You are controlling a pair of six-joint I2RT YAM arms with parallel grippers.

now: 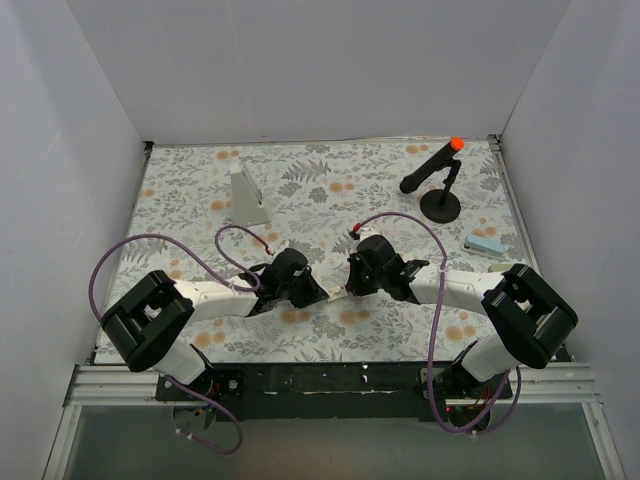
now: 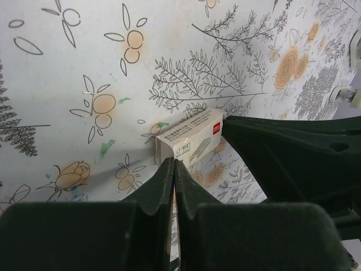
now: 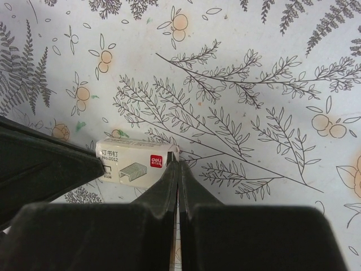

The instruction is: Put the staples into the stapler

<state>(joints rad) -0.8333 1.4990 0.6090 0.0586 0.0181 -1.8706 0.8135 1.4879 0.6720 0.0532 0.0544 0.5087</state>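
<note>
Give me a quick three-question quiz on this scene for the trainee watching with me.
1. True or false: the left hand and the right hand are both shut.
2. Where does the staple box lie? A) by the back wall B) between the tips of the two hands C) in the near left corner
3. What colour is the tip of the black stand at far right?
Key: 1 true; 2 B; 3 orange.

Staples packet [image 1: 337, 293] on table [image 1: 330, 165], between left gripper [image 1: 322, 294] and right gripper [image 1: 350, 288]
</note>
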